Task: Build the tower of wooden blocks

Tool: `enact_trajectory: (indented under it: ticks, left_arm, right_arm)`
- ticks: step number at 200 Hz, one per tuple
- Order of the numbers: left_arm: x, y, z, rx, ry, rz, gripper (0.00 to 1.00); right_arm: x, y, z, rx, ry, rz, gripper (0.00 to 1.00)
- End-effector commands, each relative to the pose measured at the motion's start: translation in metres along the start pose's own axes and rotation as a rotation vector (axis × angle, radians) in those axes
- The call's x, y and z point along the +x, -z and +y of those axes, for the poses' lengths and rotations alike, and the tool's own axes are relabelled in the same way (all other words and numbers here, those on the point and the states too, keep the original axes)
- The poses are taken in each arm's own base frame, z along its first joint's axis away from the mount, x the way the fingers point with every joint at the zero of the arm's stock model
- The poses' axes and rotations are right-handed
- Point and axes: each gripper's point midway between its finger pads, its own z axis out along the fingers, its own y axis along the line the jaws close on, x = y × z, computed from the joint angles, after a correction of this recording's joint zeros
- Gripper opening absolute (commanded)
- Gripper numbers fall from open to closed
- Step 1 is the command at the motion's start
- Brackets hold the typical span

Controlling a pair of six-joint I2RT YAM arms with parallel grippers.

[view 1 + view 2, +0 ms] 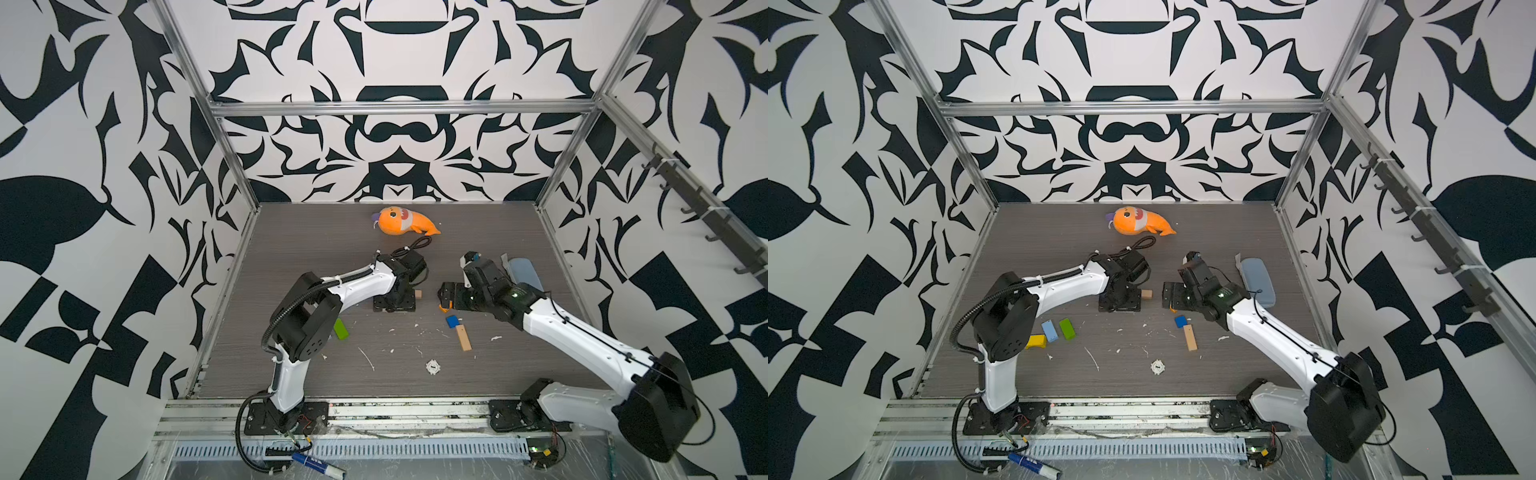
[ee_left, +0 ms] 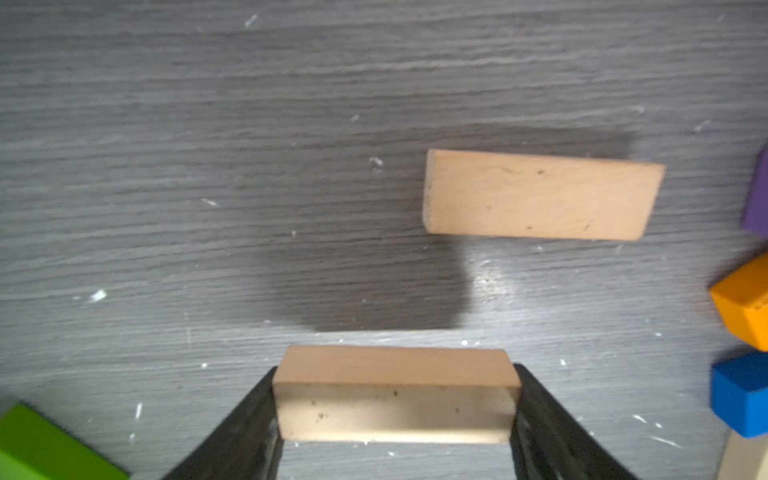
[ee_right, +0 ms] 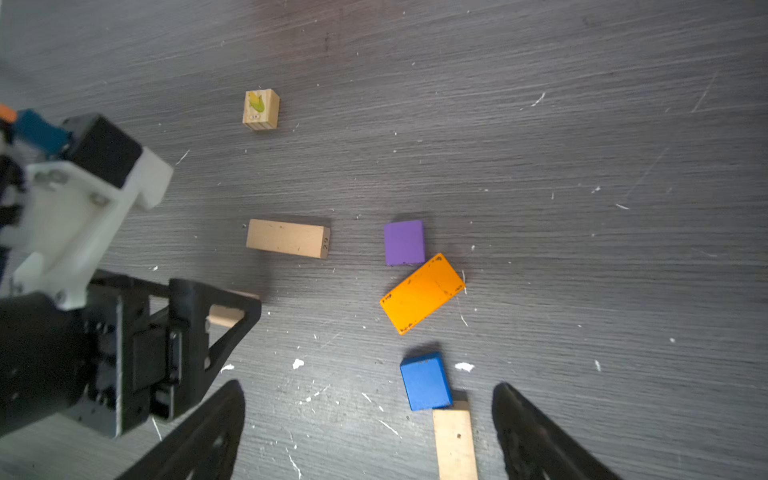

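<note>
My left gripper is shut on a short tan block, held just above the table; in both top views it points down near the middle. Past it lies a tan bar. My right gripper is open and empty, hovering over a blue cube that touches the end of another tan bar. An orange brick and a purple cube lie just beyond. In a top view, green, light-blue and yellow bricks lie by the left arm.
An orange plush fish lies at the back. A grey-blue case sits behind the right arm. A small wooden block with a corn picture stands apart. A white round piece and white scraps dot the front of the table.
</note>
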Motion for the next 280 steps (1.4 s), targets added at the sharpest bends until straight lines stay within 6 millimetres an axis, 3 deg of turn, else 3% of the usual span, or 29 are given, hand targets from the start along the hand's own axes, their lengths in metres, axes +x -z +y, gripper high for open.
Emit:
enact_trajectory:
  ticks: [1,78,158,280]
  left_arm:
    - [0.006,-0.003,-0.001,-0.043,0.021,0.037,0.65]
    - [0.001,-0.020,-0.020,-0.081,0.024,0.032,0.65]
    - [-0.008,-0.027,-0.020,-0.150,0.012,0.021,0.67]
    - [-0.011,-0.033,-0.033,-0.120,0.010,0.032,0.67]
  right_arm:
    - [-0.005,0.012,0.005,-0.046,0.046,-0.046,0.97]
    - [0.001,0.033,-0.002,-0.051,0.098,-0.083,0.99]
    - [0.003,0.040,-0.009,-0.034,0.105,-0.094,1.00]
    - [0.003,0.040,-0.016,-0.003,0.105,-0.076,1.00]
